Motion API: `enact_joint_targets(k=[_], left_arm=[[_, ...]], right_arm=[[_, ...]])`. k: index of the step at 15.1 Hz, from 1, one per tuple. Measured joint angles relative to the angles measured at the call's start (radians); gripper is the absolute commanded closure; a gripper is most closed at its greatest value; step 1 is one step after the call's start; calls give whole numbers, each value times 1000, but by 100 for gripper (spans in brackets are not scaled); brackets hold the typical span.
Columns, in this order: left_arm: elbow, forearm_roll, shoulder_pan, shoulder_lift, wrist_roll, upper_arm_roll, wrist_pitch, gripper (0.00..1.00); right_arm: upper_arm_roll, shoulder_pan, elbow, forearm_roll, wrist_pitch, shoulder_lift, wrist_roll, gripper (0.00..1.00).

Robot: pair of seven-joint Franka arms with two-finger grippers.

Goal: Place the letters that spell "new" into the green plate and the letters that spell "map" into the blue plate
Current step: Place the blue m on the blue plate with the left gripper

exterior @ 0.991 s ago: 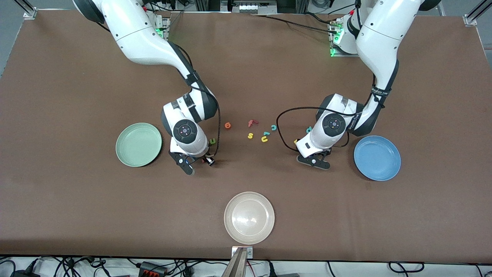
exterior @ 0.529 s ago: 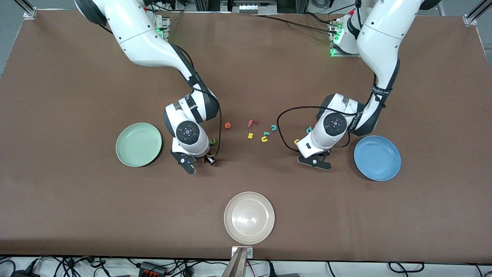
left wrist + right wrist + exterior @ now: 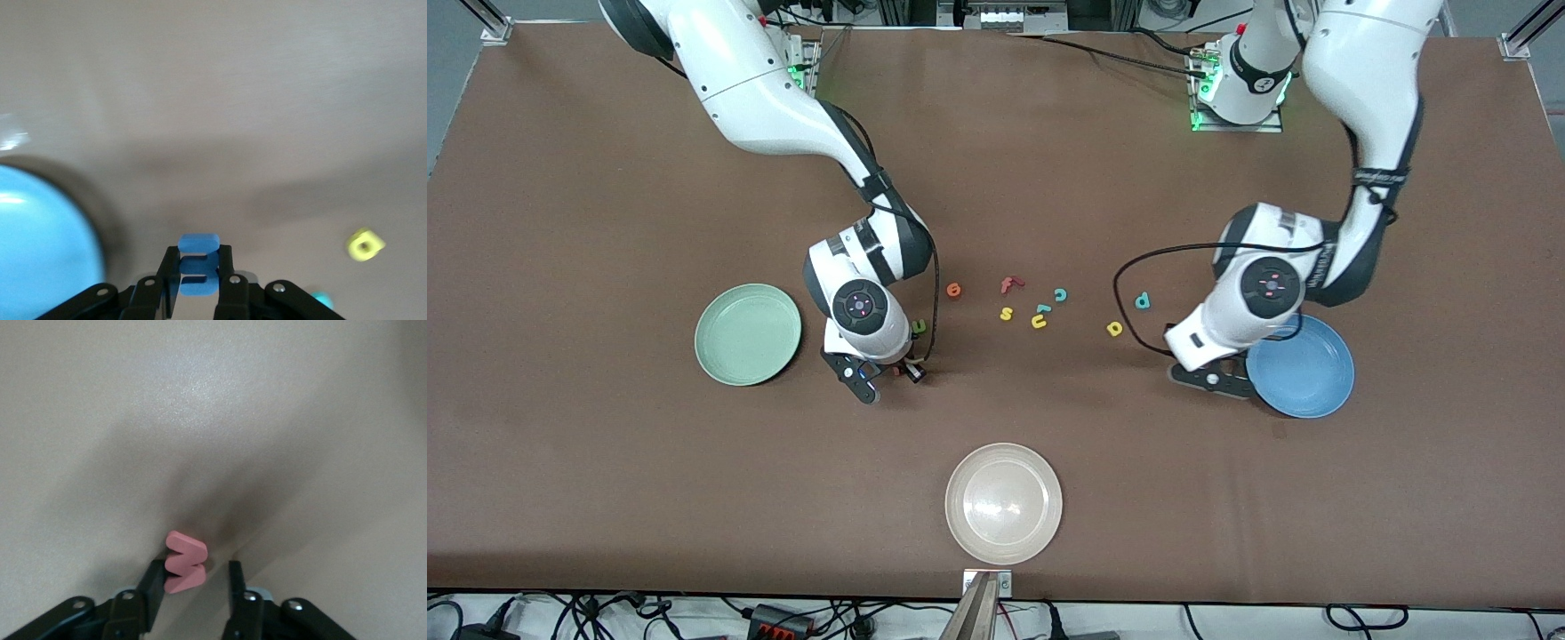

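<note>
Left gripper (image 3: 198,267): clamped on the blue "m" (image 3: 199,241), which stands upright between the fingers with its top poking above them. It's up over bare table, just beside the rim of the blue plate (image 3: 40,253). Step in hand, I'd say: carrying "m" to the plate. Next move calls for a short traverse over the rim, then a low release so the foam doesn't bounce out. Nothing shows in that plate yet.

Yellow "a" (image 3: 1114,328) and teal "p" (image 3: 1142,301) lie flat on the table near this gripper, on the side away from the plate; both still to fetch.

Right gripper (image 3: 197,577): jaws straddle the pink "w" (image 3: 185,561). One finger touches it and there's a gap at the other, so it isn't clamped. Next: finish the pinch, lift, go to the green plate (image 3: 747,334), near this gripper and showing nothing in it. The "w" looks thin and light, so it may twist as the jaws meet.

Green "n" (image 3: 918,326) sits just beside that wrist, orange "e" (image 3: 953,289) a bit farther off.
</note>
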Motion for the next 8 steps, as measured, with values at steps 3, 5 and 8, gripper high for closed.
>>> enact_joint_targets(k=[3, 5, 8], left_arm=[[-10, 1, 115, -2, 172, 3, -12, 97], [-20, 1, 183, 14, 250, 4, -10, 97], [-28, 1, 225, 58, 275, 4, 36, 95]], right_arm=[[0, 0, 2, 0, 0, 0, -23, 74], [0, 0, 2, 0, 0, 0, -42, 77], [-2, 0, 3, -1, -1, 0, -85, 79]])
